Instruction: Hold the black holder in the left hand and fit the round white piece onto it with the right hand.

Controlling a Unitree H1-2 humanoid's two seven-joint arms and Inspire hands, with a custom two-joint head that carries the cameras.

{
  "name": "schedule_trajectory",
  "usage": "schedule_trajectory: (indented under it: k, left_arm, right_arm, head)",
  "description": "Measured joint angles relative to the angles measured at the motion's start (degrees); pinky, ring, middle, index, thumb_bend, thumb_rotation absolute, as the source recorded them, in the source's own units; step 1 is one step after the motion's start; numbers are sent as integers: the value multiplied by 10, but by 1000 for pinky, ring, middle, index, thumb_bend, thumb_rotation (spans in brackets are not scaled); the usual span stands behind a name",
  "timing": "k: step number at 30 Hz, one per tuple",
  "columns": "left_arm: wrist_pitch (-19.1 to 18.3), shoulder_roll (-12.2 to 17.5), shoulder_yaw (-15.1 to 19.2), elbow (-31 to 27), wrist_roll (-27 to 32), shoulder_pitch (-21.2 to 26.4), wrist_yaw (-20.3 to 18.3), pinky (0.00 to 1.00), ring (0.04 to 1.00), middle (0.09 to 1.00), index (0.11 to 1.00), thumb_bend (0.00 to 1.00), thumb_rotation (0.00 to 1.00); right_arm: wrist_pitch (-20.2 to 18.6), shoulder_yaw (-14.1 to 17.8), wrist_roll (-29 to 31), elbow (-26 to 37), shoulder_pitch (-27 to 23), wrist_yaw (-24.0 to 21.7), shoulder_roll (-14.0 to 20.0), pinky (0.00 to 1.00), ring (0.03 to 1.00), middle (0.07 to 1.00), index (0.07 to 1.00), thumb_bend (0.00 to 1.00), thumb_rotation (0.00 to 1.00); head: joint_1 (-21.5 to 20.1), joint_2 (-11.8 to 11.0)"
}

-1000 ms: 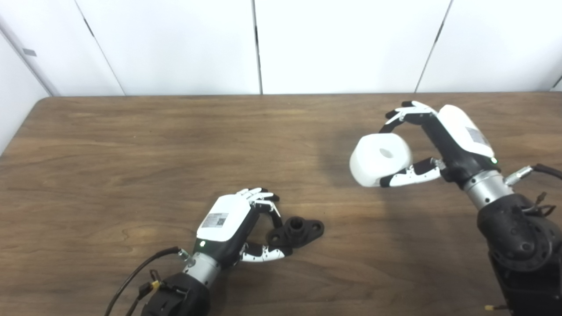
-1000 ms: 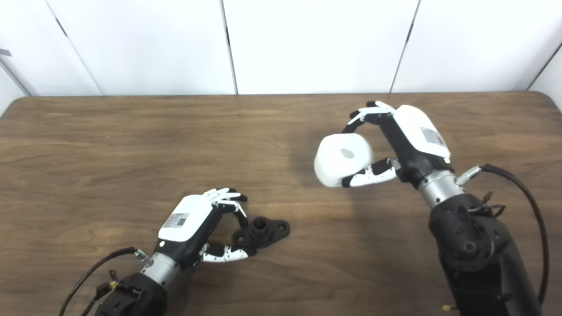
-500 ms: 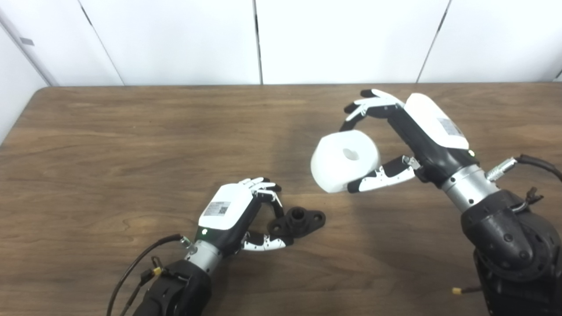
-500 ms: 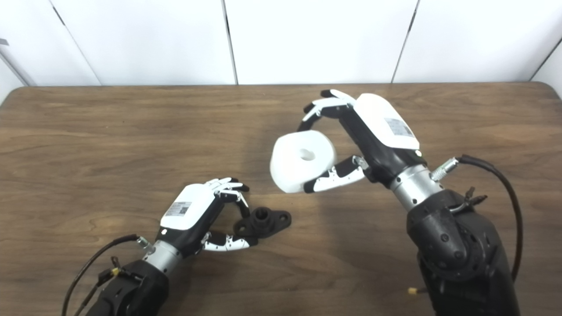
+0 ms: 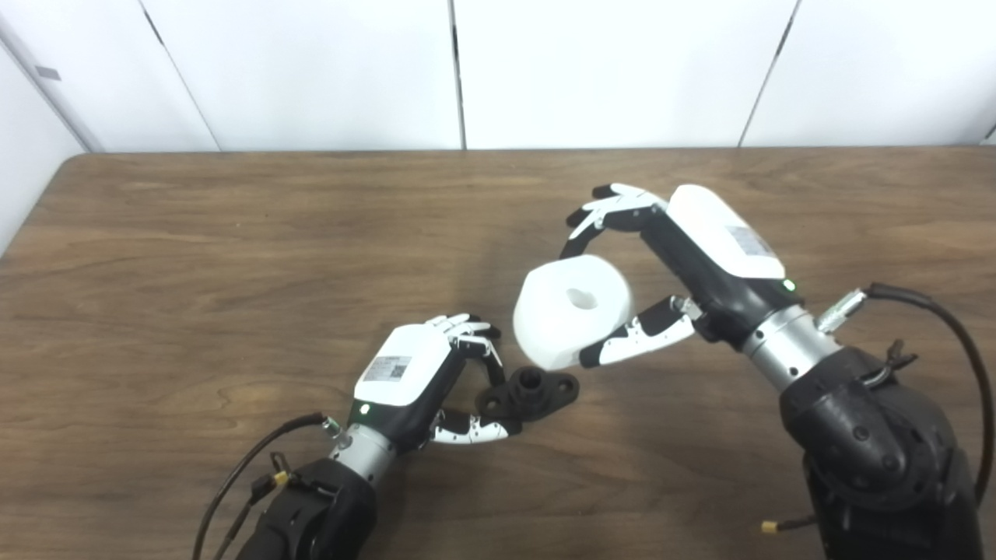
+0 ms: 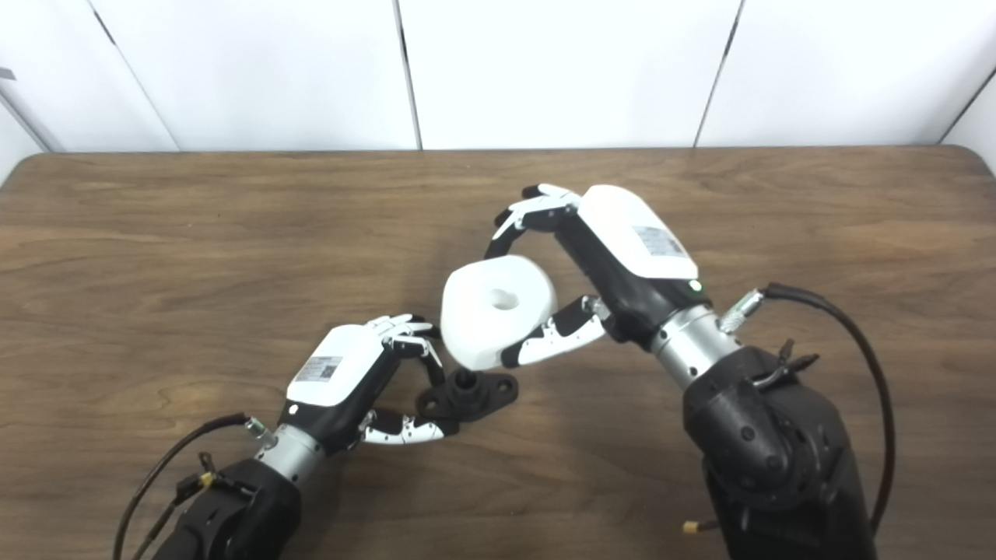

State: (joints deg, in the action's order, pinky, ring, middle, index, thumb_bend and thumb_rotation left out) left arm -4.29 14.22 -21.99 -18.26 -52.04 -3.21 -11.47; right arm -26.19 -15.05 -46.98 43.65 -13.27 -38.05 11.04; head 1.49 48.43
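A: Right hand (image 5: 685, 268) is coming in leftward and slightly higher since a second ago, carrying the round white piece (image 5: 572, 311) from the right side of the counter (image 5: 194, 249) toward the middle. Left hand isn't shifting.

B: Start near. What's the left hand (image 5: 408, 381) doing?

A: It's sitting low at the near-left, arm entering from the bottom edge. Its fingers (image 5: 475, 346) and thumb are pinching the near-left end of the black holder (image 5: 529, 391). Fingers are curling over the top, thumb is reaching along the near side.

B: Holder lifted or down?

A: Looking like it's resting on the counter, flat, stub pointing up with its hole showing. Can't tell for sure if it's fully down.

B: And the white piece?

A: It's hanging just above and behind the holder, a bit right of the stub in the left eye view. In the right eye view its lower edge is overlapping the stub, so contact: can't tell. Not seated on it. The central hole is facing up, tilted slightly toward the camera.

B: Right hand grip?

A: Its fingers (image 5: 603, 214) are arching over the far side of the piece, and the thumb is pressing along the near-right side. So it's clamping the piece between them. The arm is running back to the bottom right.

B: Farther back?

A: Bare wood counter, then white wall panels (image 5: 607, 70) with dark seams.
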Motion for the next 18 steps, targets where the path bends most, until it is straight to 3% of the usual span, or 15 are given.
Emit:
schedule_trajectory:
  k: [18]
  left_arm:
    - [-20,-5,-9,-1,-8,6,-5,895,895,827,488,520,49]
  right_arm:
    - [20,-26,-2,-34,24,1,-9,895,912,771,483,523,138]
  head:
    - [7,4]
